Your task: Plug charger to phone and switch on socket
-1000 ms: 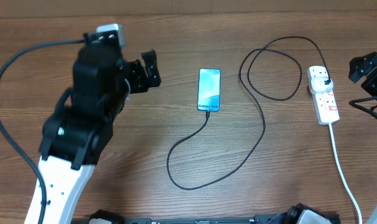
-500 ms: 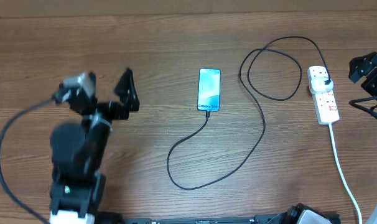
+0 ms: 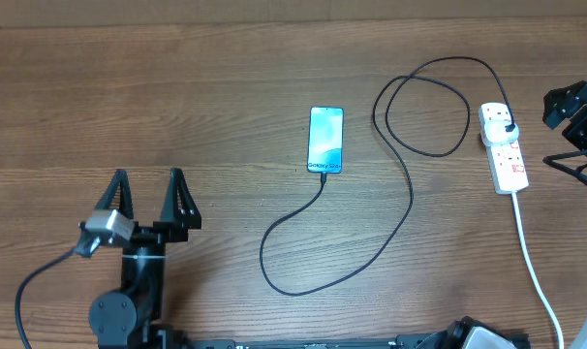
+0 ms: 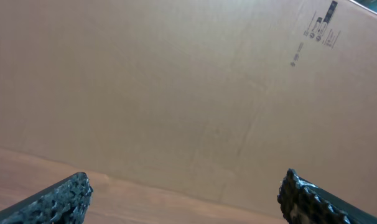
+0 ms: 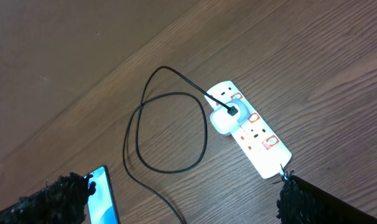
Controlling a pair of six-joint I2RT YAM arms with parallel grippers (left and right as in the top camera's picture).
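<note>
Charger (image 3: 411, 199) is laid out across the wooden table (image 3: 177, 87). Its thin black cable loops once near the socket (image 3: 508, 160), sweeps down toward my side and curls back up to the phone (image 3: 326, 140). The connector tip meets the phone's short edge beside the "Galaxy" text (I can't tell whether it is fully seated). The plug end sits in the middle outlet of the socket, at the far right of the table, and a white cord (image 3: 532, 260) trails away from the strip's lower end. I can't read the switch position. The phone lies flat near the middle, screen up.

The left gripper (image 3: 147, 174) is well to the left of the phone, fingers spread and holding nothing. Its wrist camera faces a cardboard wall (image 4: 176, 93). The right gripper (image 5: 179, 186) hangs above the socket area, also spread wide and unloaded.
</note>
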